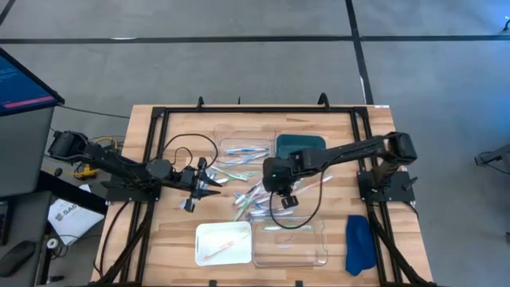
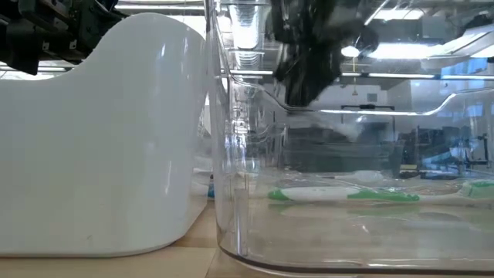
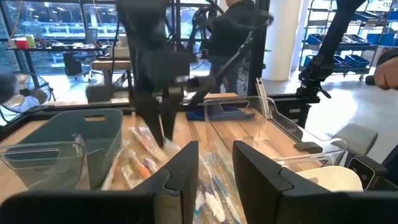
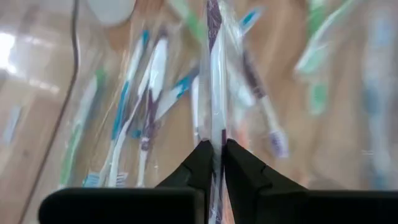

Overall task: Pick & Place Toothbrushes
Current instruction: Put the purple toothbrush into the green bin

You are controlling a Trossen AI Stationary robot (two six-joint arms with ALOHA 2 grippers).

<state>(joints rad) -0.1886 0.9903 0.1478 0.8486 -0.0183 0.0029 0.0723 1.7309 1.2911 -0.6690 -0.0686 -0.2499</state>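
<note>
- The right hand (image 4: 212, 155) is low over the heap of toothbrushes (image 1: 253, 191) in the middle of the desk (image 1: 151, 239). Its two fingers (image 4: 241, 168) are nearly together and they pinch one wrapped toothbrush (image 4: 215, 93) between the tips.
- This wrapped toothbrush is white with a dark part, and it runs straight away from the fingertips, over the other ones.
- The left hand (image 3: 214, 158) is to the left of the heap, just beside it, above the desk. Its fingers stand partly apart, and nothing is between them.
- Most toothbrushes lie loose in clear wrappers on the wood, in blue, white, green and pink colours, crossing one another.
- Some more toothbrushes lie in a clear tray (image 1: 245, 147) at the far side of the heap. A dark green bin (image 1: 300, 145) stands just to the right of this tray.
- At the near edge there is a white tray (image 1: 223, 243) with one pink toothbrush (image 1: 223, 241) inside. To the right of it, touching or almost touching, stands a bigger clear box (image 1: 291, 244).
- In the low view, a green and white toothbrush (image 2: 347, 195) lies on the bottom of the clear box.
- A blue cloth (image 1: 359, 244) lies at the near right corner of the desk.
- A person (image 3: 233, 31) in dark clothes stands in the room beyond the desk.
</note>
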